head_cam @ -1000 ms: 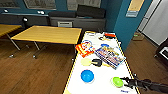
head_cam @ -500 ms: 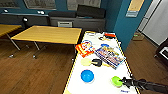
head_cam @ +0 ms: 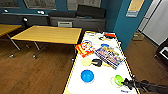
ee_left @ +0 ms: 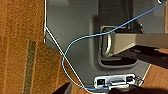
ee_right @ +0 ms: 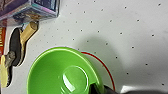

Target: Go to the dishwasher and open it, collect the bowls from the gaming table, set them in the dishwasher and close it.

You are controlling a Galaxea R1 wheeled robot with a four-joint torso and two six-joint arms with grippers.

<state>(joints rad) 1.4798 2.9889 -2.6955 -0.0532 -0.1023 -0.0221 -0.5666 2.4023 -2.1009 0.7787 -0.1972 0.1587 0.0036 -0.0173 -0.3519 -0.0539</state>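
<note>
The gaming table (head_cam: pixel 75 75) has a glossy white top with a yellow edge and runs away from me on the right. A bright blue bowl (head_cam: pixel 87 75) sits on its near part. A bright green bowl (head_cam: pixel 117 80) stands to the right of it, upright and empty (ee_right: pixel 65 72). My right gripper (head_cam: pixel 127 82) comes in from the right and is at the green bowl's rim (ee_right: pixel 100 89). The dishwasher is out of view.
Farther along the table lie a dark paddle (head_cam: pixel 97 62), a yellow disc (head_cam: pixel 85 62), a colourful box (head_cam: pixel 110 56) and a red-orange packet (head_cam: pixel 85 48). A yellow-topped table (head_cam: pixel 47 34) stands to the left on wood floor. The left wrist view holds the robot's grey base (ee_left: pixel 75 37) and a blue cable (ee_left: pixel 72 47).
</note>
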